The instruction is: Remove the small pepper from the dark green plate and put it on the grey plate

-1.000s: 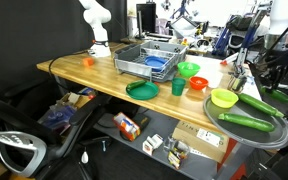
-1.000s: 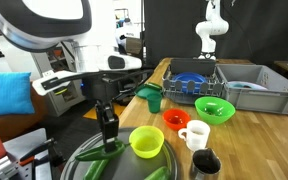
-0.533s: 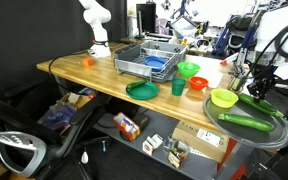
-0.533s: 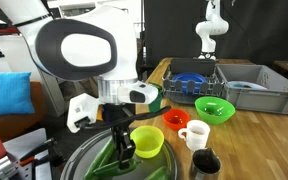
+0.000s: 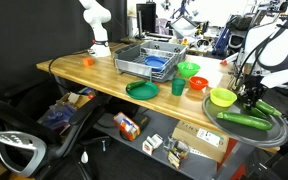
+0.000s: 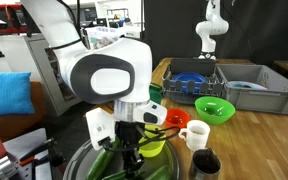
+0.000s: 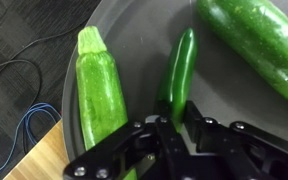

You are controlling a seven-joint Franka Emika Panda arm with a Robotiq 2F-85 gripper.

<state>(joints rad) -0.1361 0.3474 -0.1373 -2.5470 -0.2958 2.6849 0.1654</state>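
Here the Robotiq gripper (image 7: 172, 126) reaches down over the grey plate (image 7: 144, 45), its two fingers drawn together and clamped on the near end of the small pepper (image 7: 180, 65). The pepper, slim and dark green, stretches away from the fingers across the plate's floor; whether it rests on the dish or hangs just above it cannot be told. It lies between two zucchini: one (image 7: 99, 95) just beside it on one side, with its cut stem end pointing away from the gripper, the other (image 7: 254, 45) crossing the plate's far corner. In an exterior view the gripper (image 5: 249, 103) stands over the grey plate (image 5: 234, 135) at the end of the wooden table (image 5: 84, 72), just beside the yellow-green bowl (image 5: 223, 97). The dark green plate (image 5: 142, 89) sits well apart, near the table's front edge before the grey wire rack (image 5: 149, 60).
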